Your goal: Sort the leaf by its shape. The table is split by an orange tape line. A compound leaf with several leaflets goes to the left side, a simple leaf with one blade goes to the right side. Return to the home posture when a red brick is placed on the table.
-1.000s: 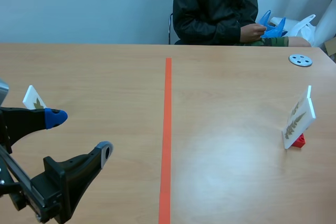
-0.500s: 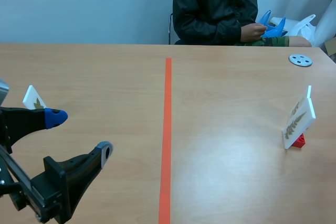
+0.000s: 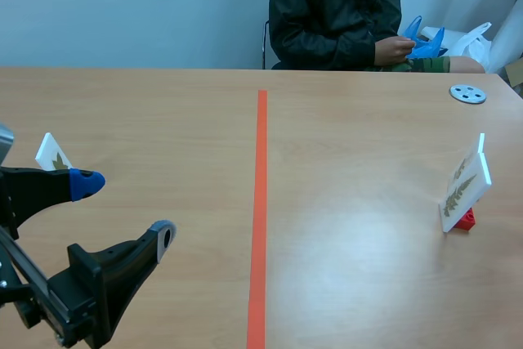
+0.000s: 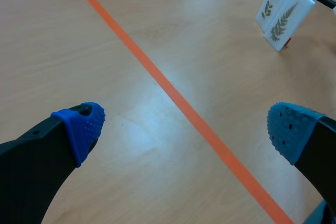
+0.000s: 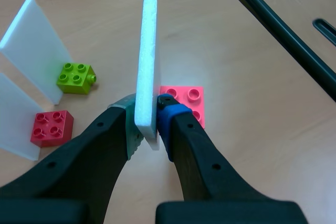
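1. One thin white foam card (image 5: 147, 51) stands upright and edge-on between the fingers of the right gripper (image 5: 148, 121). Its long axis runs straight up and away from the fingertips. Its face is turned out of sight, so the leaf's shape cannot be read.
2. That right gripper is clamped on the card's lower edge, with a grey-green pad on one side and a blue pad on the other.
3. A pink plastic building brick (image 5: 189, 98) lies flat on the wooden table (image 5: 252, 119) just behind the card's foot. Whether they touch cannot be told.
4. The orange tape line (image 3: 261, 202) is absent from the right wrist view and the right arm is absent from the scene view. Which way the line lies from the card is therefore unknown.
5. The left gripper (image 4: 185, 129) is spread wide and holds nothing. It sits low over the table's left half, with the tape crossing between its fingers.
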Tool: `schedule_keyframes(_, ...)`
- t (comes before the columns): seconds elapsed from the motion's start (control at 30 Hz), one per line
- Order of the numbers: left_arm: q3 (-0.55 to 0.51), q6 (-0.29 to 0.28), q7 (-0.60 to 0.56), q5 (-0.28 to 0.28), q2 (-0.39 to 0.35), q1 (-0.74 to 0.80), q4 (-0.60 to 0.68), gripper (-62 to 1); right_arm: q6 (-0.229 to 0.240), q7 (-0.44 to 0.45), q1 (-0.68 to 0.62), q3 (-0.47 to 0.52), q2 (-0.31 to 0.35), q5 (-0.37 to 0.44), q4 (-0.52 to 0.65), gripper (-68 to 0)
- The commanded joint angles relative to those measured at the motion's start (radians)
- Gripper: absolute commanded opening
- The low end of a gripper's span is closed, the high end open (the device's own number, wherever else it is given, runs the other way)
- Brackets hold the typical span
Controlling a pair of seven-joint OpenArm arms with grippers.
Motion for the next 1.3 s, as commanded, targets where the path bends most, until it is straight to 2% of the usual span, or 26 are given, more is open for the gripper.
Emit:
schedule_keyframes(0.0, -0.008, -0.002, -0.014, -0.010, -0.006, -0.003, 0.003, 1.4, -0.006, 0.037, 0.010, -0.016, 0.019, -0.016, 0.014, -66.0)
schedule_keyframes(0.1, -0.008, -0.002, -0.014, -0.010, -0.006, -0.003, 0.003, 1.4, -0.010, 0.051, 0.018, -0.069, 0.018, -0.059, -0.003, -66.0)
schedule_keyframes(0.27, -0.008, -0.002, -0.014, -0.010, -0.006, -0.003, 0.003, 1.4, -0.018, 0.104, 0.032, -0.138, 0.018, -0.084, -0.058, -66.0)
schedule_keyframes(0.33, -0.008, -0.002, -0.013, -0.010, -0.006, -0.003, 0.003, 1.4, -0.031, 0.122, 0.034, -0.149, 0.018, -0.090, -0.076, -66.0)
schedule_keyframes(0.57, -0.008, -0.002, -0.014, -0.010, -0.006, -0.003, 0.003, 1.4, -0.032, 0.133, 0.034, -0.151, 0.018, -0.099, -0.103, -65.5)
schedule_keyframes(1.1, -0.008, -0.002, -0.014, -0.010, -0.006, -0.003, 0.003, 1.4, -0.031, 0.130, 0.033, -0.151, 0.019, -0.107, -0.103, -31.3)
schedule_keyframes(1.17, -0.008, -0.002, -0.014, -0.010, -0.006, -0.003, 0.003, 1.4, -0.030, 0.134, 0.033, -0.150, 0.021, -0.107, -0.101, -25.2)
schedule_keyframes(1.27, -0.008, -0.002, -0.014, -0.010, -0.006, -0.003, 0.003, 1.4, -0.027, 0.138, 0.032, -0.144, 0.024, -0.106, -0.087, -11.2)
